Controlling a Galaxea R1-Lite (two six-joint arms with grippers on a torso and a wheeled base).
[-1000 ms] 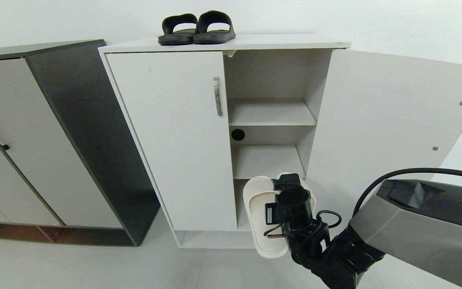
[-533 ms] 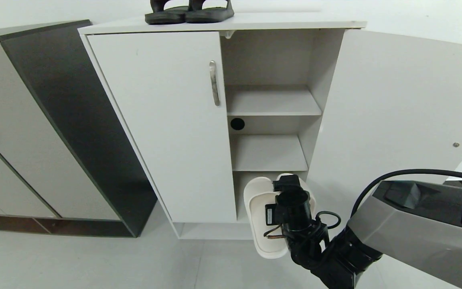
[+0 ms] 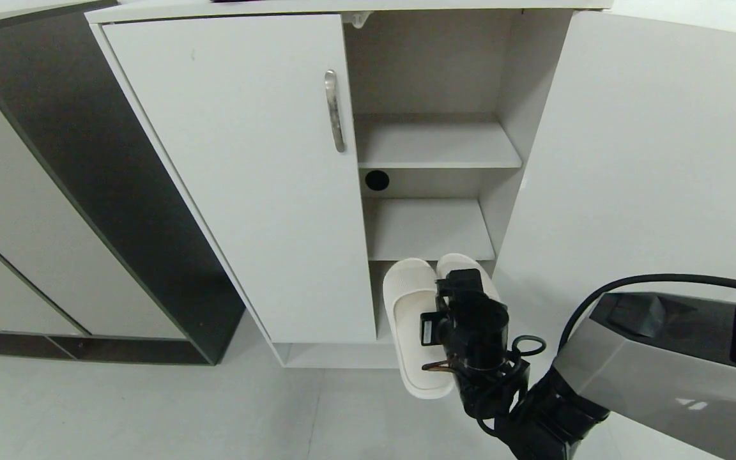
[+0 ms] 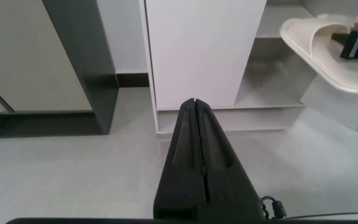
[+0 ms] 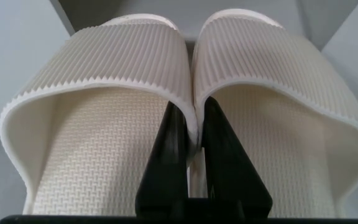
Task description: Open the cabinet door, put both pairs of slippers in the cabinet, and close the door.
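Observation:
The white cabinet (image 3: 234,172) stands with its right door (image 3: 636,147) swung open and its left door shut. My right gripper (image 3: 457,281) is shut on a pair of cream slippers (image 3: 409,319), held side by side in the air before the cabinet's lowest compartment (image 3: 381,306). In the right wrist view its fingers (image 5: 169,155) pinch the two touching inner edges of the slippers (image 5: 104,124). My left gripper (image 4: 194,102) is shut and empty, low over the floor in front of the cabinet's shut door, with the cream slippers (image 4: 328,46) off to one side.
A dark grey cabinet (image 3: 55,191) stands just left of the white one. Two bare shelves (image 3: 429,144) sit above the lowest compartment. The open door flanks the right side of the opening. Grey floor (image 3: 151,409) spreads in front.
The head camera has tilted down, so the cabinet top and the black slippers have left the picture. The right gripper with the cream slippers has edged slightly toward the cabinet.

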